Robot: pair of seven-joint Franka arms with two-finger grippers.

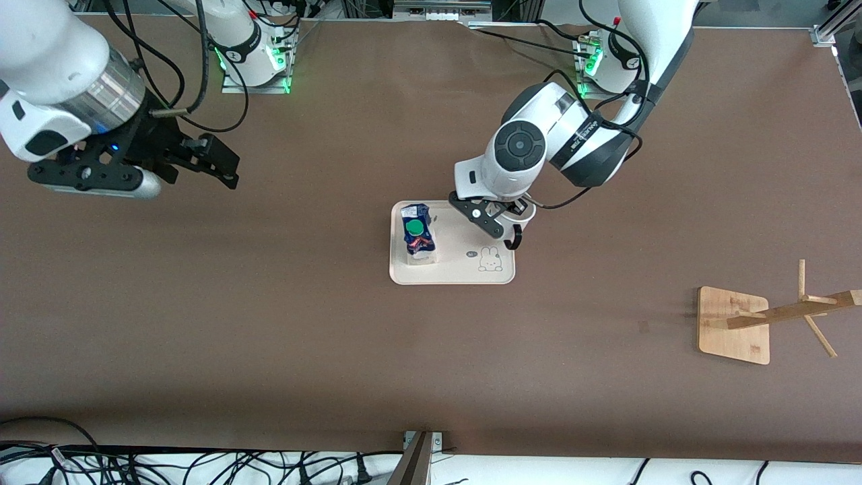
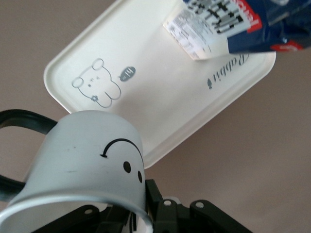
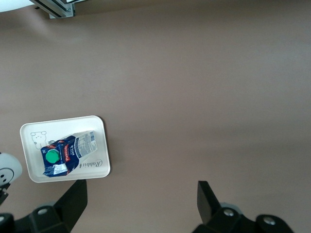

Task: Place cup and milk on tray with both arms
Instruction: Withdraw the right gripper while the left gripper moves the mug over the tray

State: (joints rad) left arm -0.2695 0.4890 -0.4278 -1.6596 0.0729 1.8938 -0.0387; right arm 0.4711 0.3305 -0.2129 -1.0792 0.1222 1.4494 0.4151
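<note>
Lettering reading "Rabbit" runs along one long side of the cream tray, legible in the left wrist view beside a small rabbit drawing and a tiny speech bubble whose word is too small to read. Near the middle of the brown table the tray carries the milk, a dark blue and white carton standing in the half toward the right arm's end, green screw cap up. The carton's side panel shows dense black print on white and a red band; in the right wrist view the word "MILK" can just be made out on the blue face, the rest unreadable.

Left gripper hangs over the tray corner at the left arm's end, on the edge farther from the front camera, pinching the cup by its rim. From the front camera the arm's wrist hides most of the cup; only a white sliver and the black handle show. The left wrist view gives most of the mug, its smiley face upside down, poised just off the tray's rim, above bare table.

Right gripper waits in the air, well away from the tray at the right arm's end, its fingers spread wide with nothing between them. A wooden rack stands far from the tray toward the left arm's end.
</note>
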